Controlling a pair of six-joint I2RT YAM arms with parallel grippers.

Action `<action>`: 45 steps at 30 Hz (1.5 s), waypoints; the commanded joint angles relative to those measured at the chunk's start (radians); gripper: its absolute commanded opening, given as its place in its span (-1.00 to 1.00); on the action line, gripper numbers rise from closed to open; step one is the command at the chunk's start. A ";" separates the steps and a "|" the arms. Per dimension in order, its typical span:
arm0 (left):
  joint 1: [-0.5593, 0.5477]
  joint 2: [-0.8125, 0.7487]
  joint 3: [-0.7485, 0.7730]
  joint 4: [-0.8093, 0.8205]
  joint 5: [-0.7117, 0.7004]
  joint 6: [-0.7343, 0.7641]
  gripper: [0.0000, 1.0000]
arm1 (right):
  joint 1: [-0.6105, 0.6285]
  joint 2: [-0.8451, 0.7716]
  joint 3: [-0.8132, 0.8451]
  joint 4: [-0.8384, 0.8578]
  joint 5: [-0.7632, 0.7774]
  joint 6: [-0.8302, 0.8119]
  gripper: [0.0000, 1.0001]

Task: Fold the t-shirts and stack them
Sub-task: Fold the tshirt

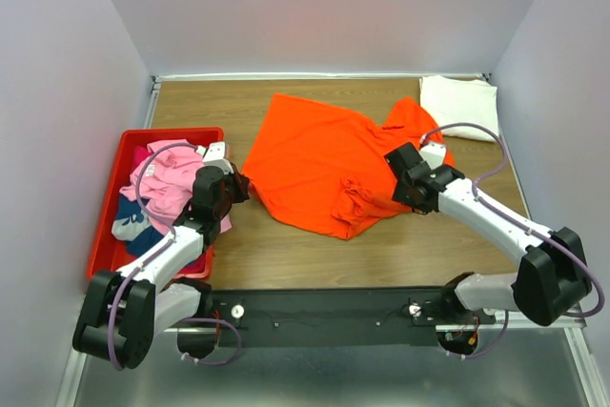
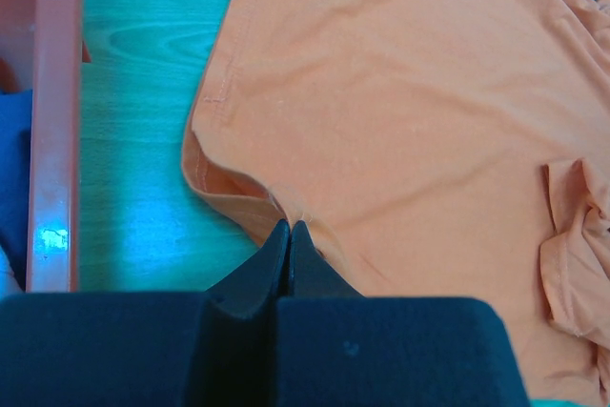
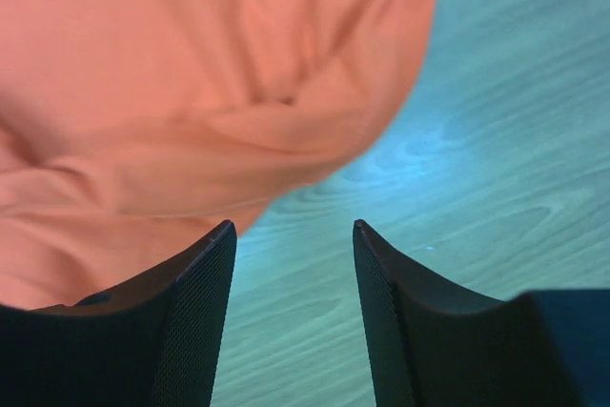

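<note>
The left pincer (image 2: 289, 235) has its fingers pressed together, with the tips right at the hem of the orange t-shirt (image 1: 324, 154). It is unclear whether any cloth is caught between them. From this pincer the shirt spreads ahead and to the right across the desk (image 1: 286, 254), mostly flat. One corner of the hem curls just left of the tips, and a bunched fold lies at the far right of the left wrist view. The red bin (image 1: 105, 207) stands to the left of this pincer, its rim running alongside. A pink t-shirt (image 1: 167, 178) is heaped inside it over a dark blue t-shirt (image 1: 143, 235).

The right pincer (image 3: 292, 226) has its fingers apart with nothing between them, only bare desk. A rumpled edge of the orange t-shirt lies ahead of it and towards its left finger (image 3: 195, 312), near the tip, though contact cannot be made out. A folded cream-white t-shirt (image 1: 459, 107) lies well beyond this pincer, in the far right corner of the desk, apart from the orange one.
</note>
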 commanded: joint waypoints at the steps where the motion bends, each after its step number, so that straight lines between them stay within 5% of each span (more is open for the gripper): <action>1: 0.005 0.008 -0.003 0.022 -0.005 0.011 -1.00 | -0.050 -0.035 -0.086 0.058 -0.058 -0.012 0.14; 19: 0.005 0.000 -0.008 0.023 -0.009 0.011 -1.00 | -0.170 0.152 -0.175 0.314 -0.210 -0.085 0.04; 29: 0.005 -0.003 -0.008 0.021 -0.012 0.010 -1.00 | -0.202 0.074 -0.241 0.307 -0.239 -0.099 -0.94; 45: 0.005 -0.011 -0.014 0.021 -0.014 0.008 -1.00 | -0.241 -0.088 -0.008 -0.093 -0.090 -0.131 -0.97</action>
